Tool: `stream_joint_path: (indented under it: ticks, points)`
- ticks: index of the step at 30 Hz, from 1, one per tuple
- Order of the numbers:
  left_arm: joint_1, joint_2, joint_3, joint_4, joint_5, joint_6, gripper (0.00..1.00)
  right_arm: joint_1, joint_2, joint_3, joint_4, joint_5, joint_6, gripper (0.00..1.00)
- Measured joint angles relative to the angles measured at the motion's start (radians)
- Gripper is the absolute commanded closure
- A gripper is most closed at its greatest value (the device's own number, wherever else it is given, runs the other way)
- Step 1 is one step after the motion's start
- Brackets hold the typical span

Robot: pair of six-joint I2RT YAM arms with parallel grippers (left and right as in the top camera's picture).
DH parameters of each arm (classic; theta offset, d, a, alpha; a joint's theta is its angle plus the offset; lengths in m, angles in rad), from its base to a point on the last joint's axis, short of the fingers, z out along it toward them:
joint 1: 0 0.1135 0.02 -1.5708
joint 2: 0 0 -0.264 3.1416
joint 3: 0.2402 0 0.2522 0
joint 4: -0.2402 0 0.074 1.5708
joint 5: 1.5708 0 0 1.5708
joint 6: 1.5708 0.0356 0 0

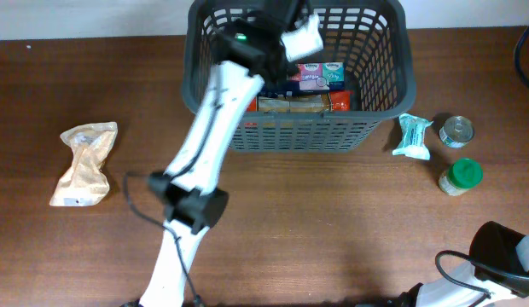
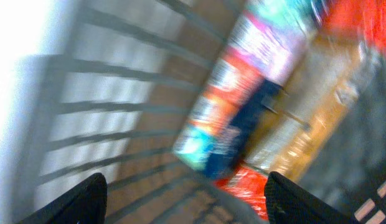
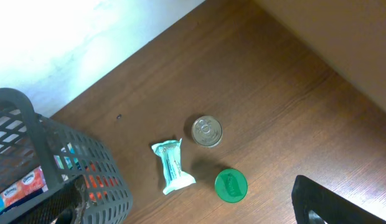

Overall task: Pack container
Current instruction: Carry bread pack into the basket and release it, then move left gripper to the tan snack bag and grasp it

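Note:
The container, a dark grey slotted basket (image 1: 380,94), stands at the back centre of the table. It holds a pink and teal box (image 1: 320,75) and orange and red packets (image 1: 299,102). My left gripper (image 1: 286,26) is inside the basket over its back left part. In the blurred left wrist view its fingers (image 2: 183,196) are apart with nothing between them, above the basket floor and the colourful packets (image 2: 243,112). My right gripper (image 3: 187,214) is open and empty, high above the table right of the basket (image 3: 87,168).
A tan paper bag (image 1: 84,164) lies at the far left. Right of the basket lie a teal packet (image 1: 413,136), a small tin can (image 1: 456,130) and a green-lidded jar (image 1: 461,176); all three show in the right wrist view too. The right arm's base (image 1: 503,256) is at the front right.

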Motion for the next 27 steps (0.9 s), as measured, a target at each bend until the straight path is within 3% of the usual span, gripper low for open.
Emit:
stream_joint_path:
  ticks: [6,9,13,16,19,22,27]
  points:
    - [0.113,-0.338,0.122,-0.068,-0.018,-0.089,0.33,0.0,0.0,0.0,0.0,0.0,0.0,0.01]
    - [0.265,-0.485,0.147,-0.19,-0.029,-0.131,0.35,0.0,0.0,0.0,0.0,0.0,0.0,0.01]
    - [0.458,-0.543,0.084,-0.283,-0.04,-0.245,0.36,0.0,0.0,0.0,0.0,0.0,0.0,0.01]
    - [0.563,-0.525,-0.073,-0.301,-0.022,-0.301,0.34,0.0,0.0,0.0,0.0,0.0,0.0,0.01]
    - [0.669,-0.457,-0.324,-0.273,-0.001,-0.332,0.24,0.0,0.0,0.0,0.0,0.0,0.0,0.01]
    - [0.765,-0.41,-0.615,-0.165,0.011,-0.346,0.17,0.0,0.0,0.0,0.0,0.0,0.001,0.01]
    - [0.894,-0.402,-0.933,0.012,0.032,-0.345,0.09,0.0,0.0,0.0,0.0,0.0,0.0,0.01]
